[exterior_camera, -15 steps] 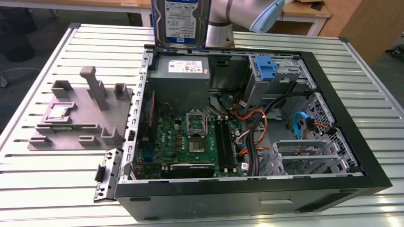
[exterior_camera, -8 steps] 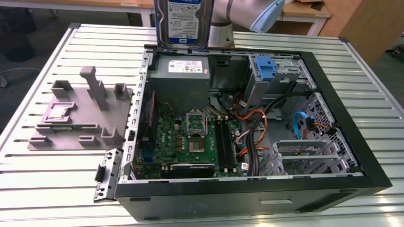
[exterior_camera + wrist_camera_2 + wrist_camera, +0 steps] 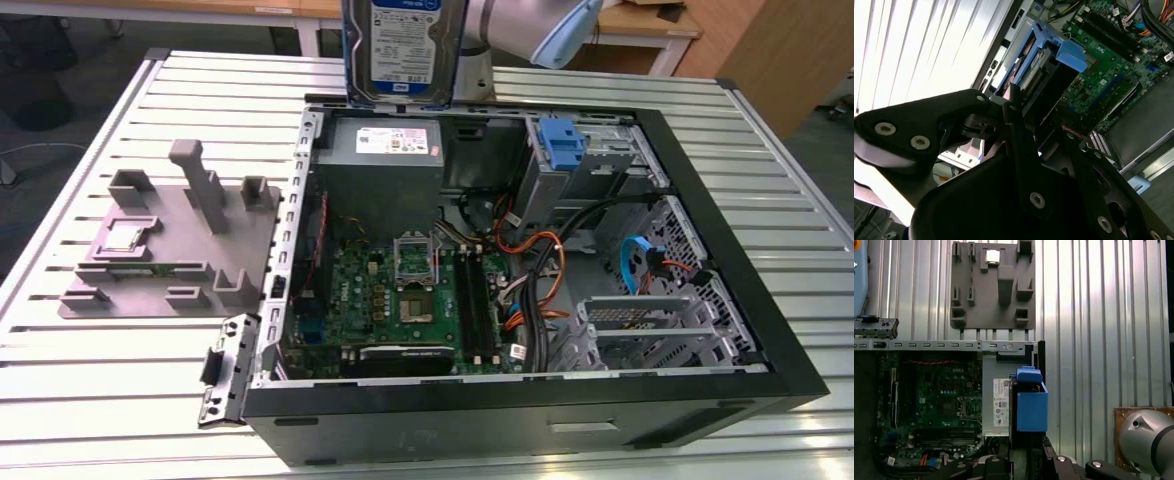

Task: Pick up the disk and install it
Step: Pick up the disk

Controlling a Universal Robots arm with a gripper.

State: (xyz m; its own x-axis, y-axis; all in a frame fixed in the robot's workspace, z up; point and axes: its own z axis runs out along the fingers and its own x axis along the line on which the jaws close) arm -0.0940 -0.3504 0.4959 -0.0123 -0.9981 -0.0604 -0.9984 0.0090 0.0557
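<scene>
Hanging upright over the power supply end of the one open computer case (image 3: 747,330), the single disk (image 3: 407,50) was clamped between the two fingers of the gripper (image 3: 1036,117). Its blue carrier frame (image 3: 1074,52) (image 3: 1031,410) showed in both wrist views. Inside the case lay one green motherboard (image 3: 400,290), one grey power supply box (image 3: 380,150) and one bare blue bracket (image 3: 563,145). One grey fixture plate (image 3: 147,250) rested on the slatted table (image 3: 80,400), just beside the case at the exterior view's left.

No print is legible: the disk (image 3: 404,50) carries a blue-and-white label (image 3: 406,40) and the grey metal box (image 3: 380,175) a white sticker (image 3: 384,140), both with lettering too small to read.
</scene>
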